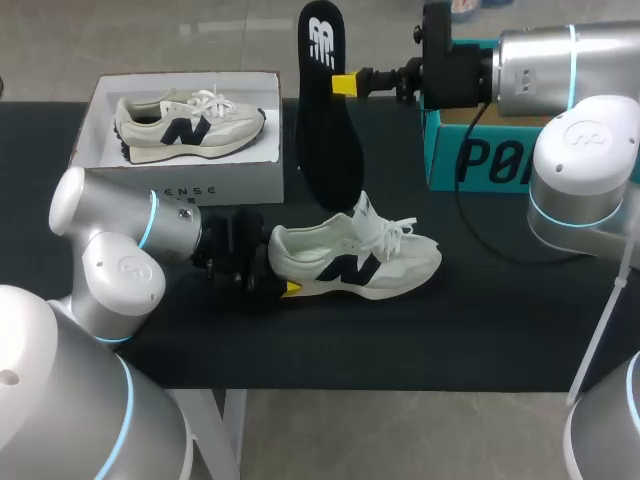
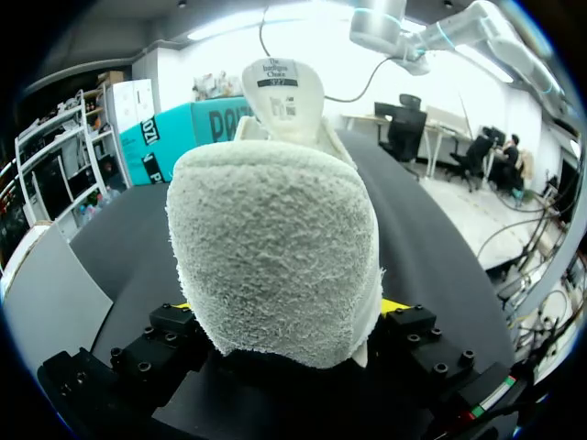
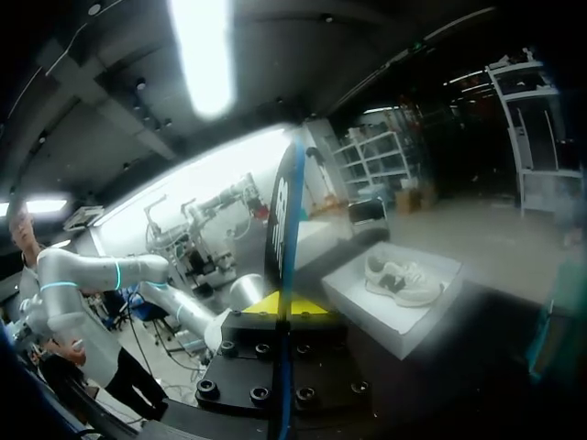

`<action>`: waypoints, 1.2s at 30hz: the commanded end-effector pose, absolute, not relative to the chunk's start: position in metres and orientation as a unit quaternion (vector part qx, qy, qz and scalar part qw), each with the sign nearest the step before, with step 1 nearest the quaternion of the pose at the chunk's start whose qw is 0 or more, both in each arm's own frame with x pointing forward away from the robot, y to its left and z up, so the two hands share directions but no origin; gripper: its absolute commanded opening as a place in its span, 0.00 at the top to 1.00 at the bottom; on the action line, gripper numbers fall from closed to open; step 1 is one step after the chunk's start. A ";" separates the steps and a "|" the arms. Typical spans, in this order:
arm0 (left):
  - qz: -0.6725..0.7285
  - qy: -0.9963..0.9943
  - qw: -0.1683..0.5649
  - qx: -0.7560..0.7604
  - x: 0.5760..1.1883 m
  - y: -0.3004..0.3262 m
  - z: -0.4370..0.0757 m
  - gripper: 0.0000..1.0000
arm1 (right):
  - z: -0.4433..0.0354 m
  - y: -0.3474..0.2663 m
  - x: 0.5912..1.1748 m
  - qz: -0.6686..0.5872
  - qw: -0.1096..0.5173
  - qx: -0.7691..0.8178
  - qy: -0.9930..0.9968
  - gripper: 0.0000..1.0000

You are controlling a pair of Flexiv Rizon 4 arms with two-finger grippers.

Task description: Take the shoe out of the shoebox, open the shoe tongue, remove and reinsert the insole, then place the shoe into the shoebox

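My right hand [image 1: 342, 85] is closed narrow on the edge of the black insole [image 1: 325, 110], near its logo end. The insole hangs on edge, with most of its length below that hand and its far end clear of the shoe [image 1: 360, 262]. I cannot tell how high that end hangs relative to the shoe.

My left hand [image 2: 289, 316] clamps the shoe's heel from both sides. The shoe stands upright on the bench [image 1: 500, 320], with its toe pointing away from that hand and its tongue raised ahead of the fingers. The white shoebox [image 1: 180, 190] sits beyond the left hand and holds a second shoe [image 1: 190, 122]. A teal box [image 1: 480, 155] stands under the right arm.

I judge this to be the reinsertion step, and these are the risks I see:

- **Slipping insole:** The right hand only pinches a thin edge, so resistance at the tip could make the insole swivel or slide out.
- **Folding tip:** The free end is soft. If it meets the tongue, laces or collar rim off-line, it could buckle outside the shoe.
- **Shifting shoe:** Only the heel is held. A downward push toward the toe could tip or skid the shoe and work the heel loose.
- **Crowded box:** The shoe already inside leaves limited room for the final placement.
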State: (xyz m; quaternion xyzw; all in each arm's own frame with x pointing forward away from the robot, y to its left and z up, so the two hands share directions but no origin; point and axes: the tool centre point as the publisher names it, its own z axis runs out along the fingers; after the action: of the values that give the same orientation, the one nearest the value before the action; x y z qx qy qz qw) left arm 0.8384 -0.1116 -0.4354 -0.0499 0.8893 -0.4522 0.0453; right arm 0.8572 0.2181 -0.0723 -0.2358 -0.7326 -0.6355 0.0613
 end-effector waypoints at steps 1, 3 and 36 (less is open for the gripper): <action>-0.453 0.889 0.046 -0.050 0.839 -0.113 -0.440 1.00 | -0.067 0.210 0.846 -0.618 0.058 -0.227 -0.751 1.00; -0.453 0.889 0.046 -0.050 0.839 -0.113 -0.440 1.00 | -0.063 0.203 0.832 -0.618 0.061 -0.226 -0.751 1.00; -0.453 0.889 0.046 -0.050 0.839 -0.113 -0.440 1.00 | -0.005 0.156 0.660 -0.655 0.038 -0.208 -0.725 1.00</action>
State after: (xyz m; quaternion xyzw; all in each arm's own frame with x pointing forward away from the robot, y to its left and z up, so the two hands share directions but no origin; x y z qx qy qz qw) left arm 0.8384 -0.1116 -0.4354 -0.0498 0.8894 -0.4522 0.0452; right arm 0.6829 0.1726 -0.0090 -0.1941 -0.7197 -0.6651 0.0459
